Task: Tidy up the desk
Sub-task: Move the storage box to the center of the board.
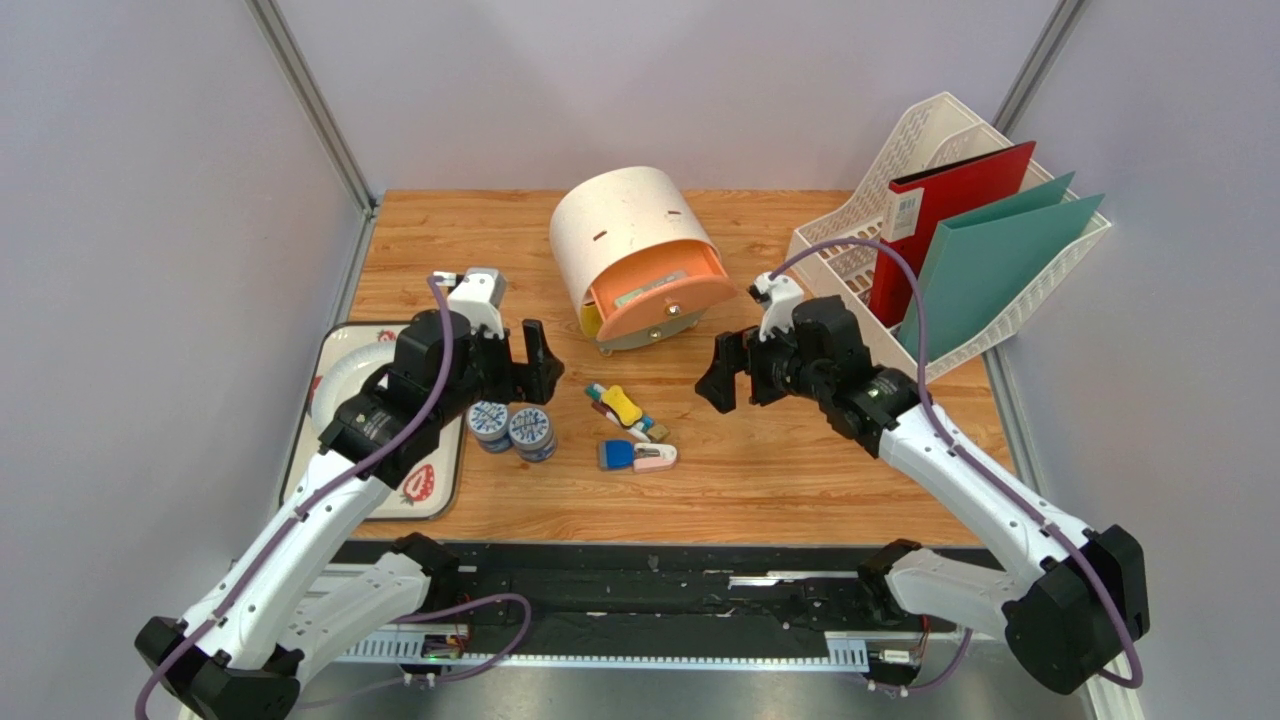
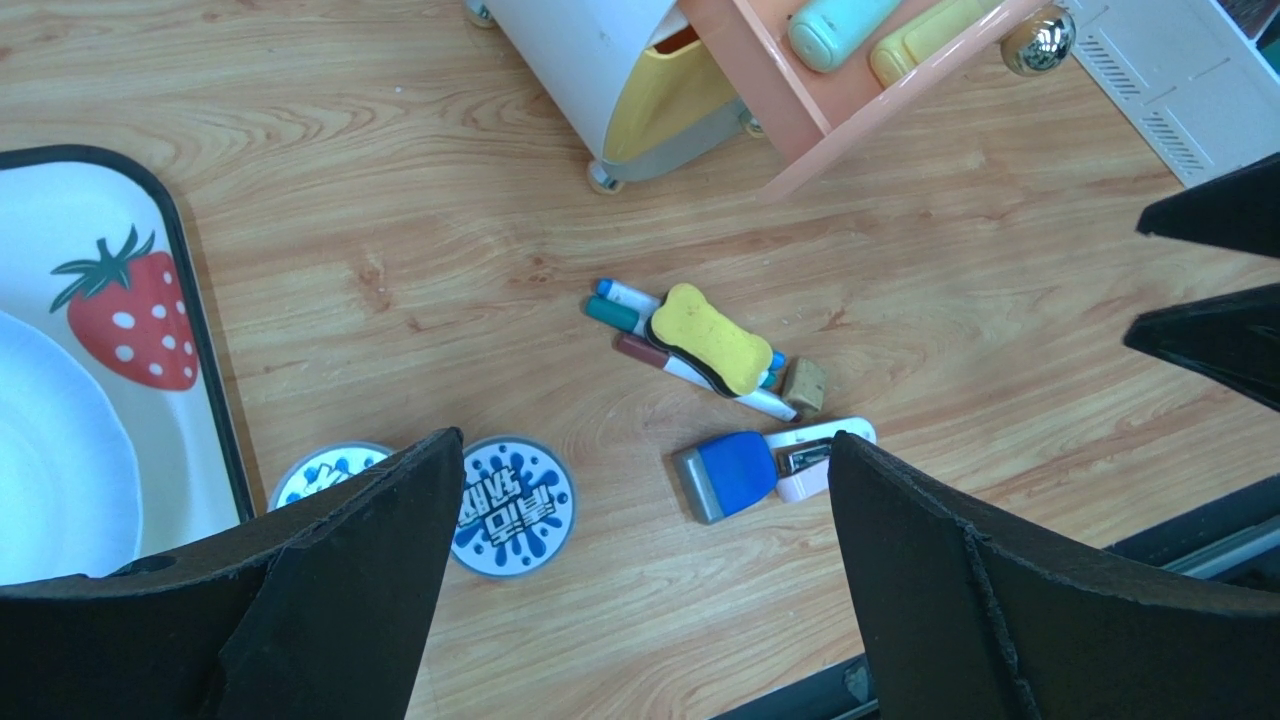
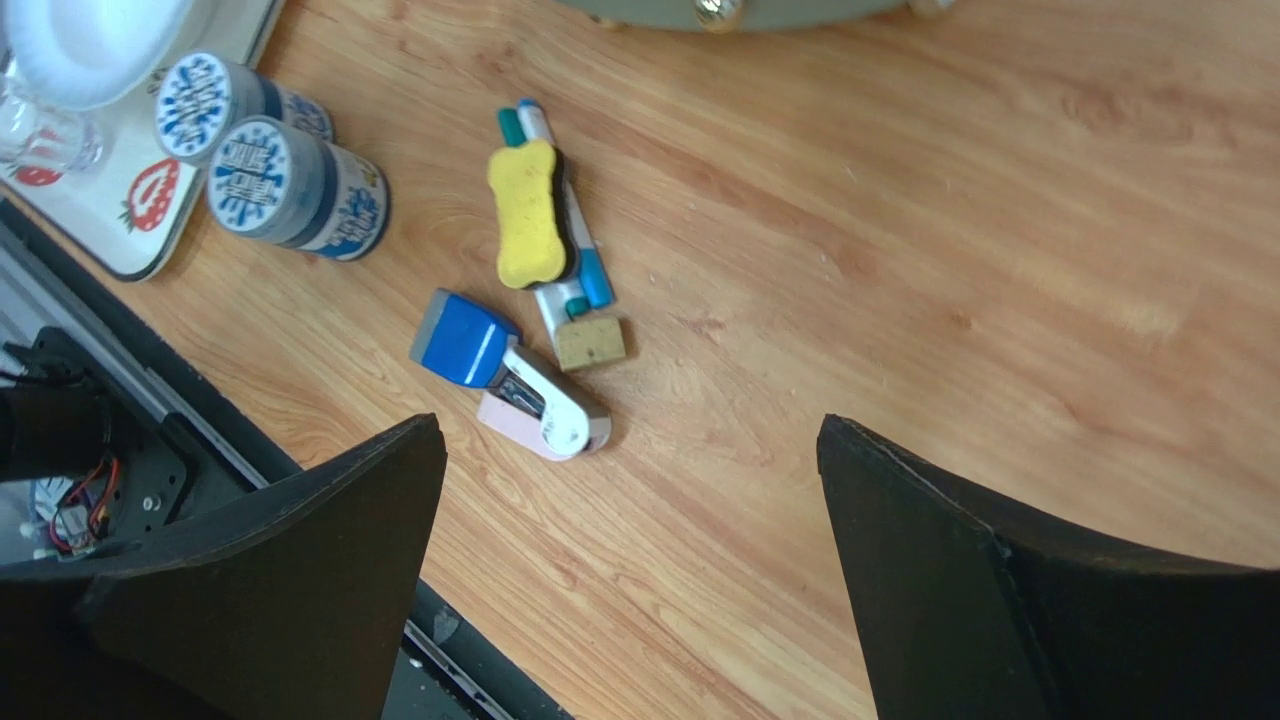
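Left hand [image 1: 523, 368]: fingers spread wide, nothing held, hung over the tabletop [image 1: 812, 465] just right of the tray [image 1: 334, 348]. Right hand [image 1: 747, 375]: fingers likewise spread wide, nothing held, hung over the middle right of the tabletop, faced toward the left hand across a small heap. Between the two hands, on the wood: markers [image 2: 619, 305] laid side by side, a yellow sponge [image 2: 709, 336] laid across them, a cork block [image 2: 807, 386] at their ends. Just nearer the arms, a blue block [image 2: 732, 473] is laid touching a pink stapler [image 2: 824, 447]. By the left hand, two tins [image 1: 511, 428] with blue-and-white lids are stood upright, touching each other, just beside the tray. The tray, white with strawberry print and a dark rim, is laid at the left edge of the tabletop. A white plate [image 2: 53, 465] is carried on it, and a clear glass [image 3: 33, 132] is seen there in the right wrist view. Behind the heap, at mid-back, a cream drum [image 1: 624, 218] is stood, its orange drawer [image 1: 661, 293] pulled out toward the arms. A teal item [image 2: 842, 27] and a yellow item [image 2: 939, 30] are laid in the drawer, kind not to be told. At the back right corner a white rack [image 1: 902, 150] is set aslant, with a red folder [image 1: 969, 188] and a green folder [image 1: 999, 263] stood in it. The tabletop, of light wood-grain, is spread under every item listed.
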{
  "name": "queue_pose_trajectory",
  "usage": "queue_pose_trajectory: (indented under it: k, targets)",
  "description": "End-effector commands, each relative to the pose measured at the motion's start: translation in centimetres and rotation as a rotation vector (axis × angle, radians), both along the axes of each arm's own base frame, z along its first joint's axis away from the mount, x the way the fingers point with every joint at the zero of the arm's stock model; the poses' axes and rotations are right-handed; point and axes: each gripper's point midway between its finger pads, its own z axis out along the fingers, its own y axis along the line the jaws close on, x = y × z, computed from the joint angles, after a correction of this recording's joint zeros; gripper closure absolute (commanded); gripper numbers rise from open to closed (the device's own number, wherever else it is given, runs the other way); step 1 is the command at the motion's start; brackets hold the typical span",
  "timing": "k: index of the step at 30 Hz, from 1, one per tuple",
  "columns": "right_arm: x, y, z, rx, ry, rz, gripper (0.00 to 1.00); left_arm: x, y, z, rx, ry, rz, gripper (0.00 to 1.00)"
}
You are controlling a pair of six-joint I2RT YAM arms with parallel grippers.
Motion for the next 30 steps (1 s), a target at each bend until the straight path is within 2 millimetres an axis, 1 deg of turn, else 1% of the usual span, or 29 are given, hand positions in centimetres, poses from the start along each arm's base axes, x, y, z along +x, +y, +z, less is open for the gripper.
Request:
queue_pose_trajectory:
  k: [1, 4, 5, 7, 8, 11, 16, 19, 23, 24, 25, 26, 27, 30]
  targets:
    - [1.6, 0.0, -1.3, 0.138, 0.061, -0.212, 0.01, 0.3, -0.1, 0.7, -0.021, -0.018, 0.008, 0.01]
    - [2.2, 0.2, -2.3, 0.199, 0.105, -0.285, 0.01, 0.4, -0.1, 0.8, -0.025, -0.021, 0.009, 0.01]
    - [2.4, 0.4, -3.0, 0.198, 0.123, -0.288, 0.01, 0.4, -0.1, 0.7, -0.025, -0.020, 0.009, 0.01]
    - [2.7, 0.7, -3.3, 0.199, 0.145, -0.298, 0.01, 0.4, 0.0, 0.6, -0.020, -0.017, 0.014, 0.01]
    - [2.9, 0.6, -4.0, 0.182, 0.163, -0.310, 0.01, 0.4, 0.0, 0.6, -0.020, -0.017, 0.014, 0.01]
    - [3.3, 0.5, -4.1, 0.165, 0.158, -0.321, 0.01, 0.3, 0.1, 0.4, -0.019, -0.009, 0.018, 0.01]
    - [3.5, 0.0, -3.2, 0.156, 0.123, -0.336, 0.01, 0.2, 0.0, 0.4, -0.042, -0.001, 0.029, 0.01]
    - [3.4, -0.6, -3.5, 0.153, 0.113, -0.364, 0.01, 0.3, -0.1, 0.6, -0.050, -0.006, 0.029, 0.01]
    - [3.2, 0.2, -4.3, 0.174, 0.131, -0.323, 0.01, 0.2, 0.3, 0.5, -0.057, -0.006, 0.056, 0.01]
    - [3.4, 0.5, -4.1, 0.178, 0.135, -0.319, 0.01, 0.2, 0.4, 0.6, -0.060, -0.015, 0.059, 0.01]
    - [3.4, 0.8, -4.7, 0.168, 0.157, -0.306, 0.01, 0.1, 0.5, 0.4, -0.056, -0.017, 0.061, 0.01]
    - [3.4, 0.9, -4.6, 0.162, 0.167, -0.301, 0.01, 0.1, 0.7, 0.4, -0.051, -0.022, 0.068, 0.01]
    - [3.7, 1.3, -4.0, 0.168, 0.160, -0.293, 0.01, 0.2, 1.1, 0.3, -0.039, -0.024, 0.086, 0.01]
    - [3.7, 1.3, -4.0, 0.160, 0.156, -0.296, 0.01, 0.5, 1.2, 0.7, -0.031, -0.033, 0.095, 0.01]
